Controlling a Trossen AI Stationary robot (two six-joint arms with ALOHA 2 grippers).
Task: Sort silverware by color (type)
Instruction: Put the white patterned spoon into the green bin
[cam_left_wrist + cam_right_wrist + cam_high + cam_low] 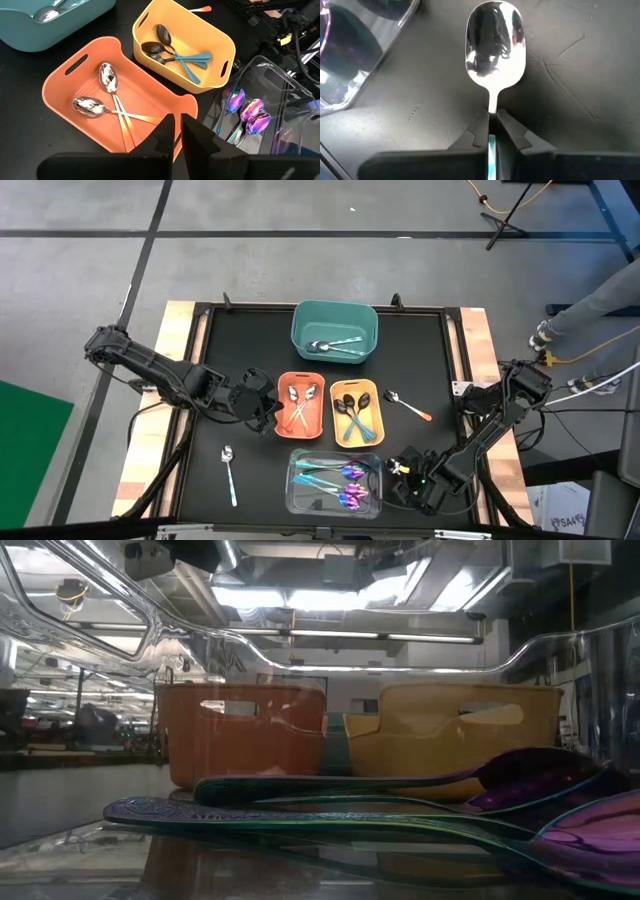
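Right gripper (491, 131) jaws pinch the silver teal-handled spoon (495, 47) near the clear bin (300, 498); lift next toward the teal bin (335, 315). Left gripper (176, 131) narrow, empty.

teal bin (335, 325) | orange bin (300, 405) beside yellow bin (357, 412) | clear bin (335, 483) | person's shoe (541, 335)

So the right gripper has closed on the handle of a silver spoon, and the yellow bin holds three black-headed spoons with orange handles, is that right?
Not quite: the handles are teal, not orange. The left wrist view shows the yellow bin holding three black-headed spoons whose teal handles cross. The rest stands: in the right wrist view the right gripper is closed on the handle of a silver spoon.
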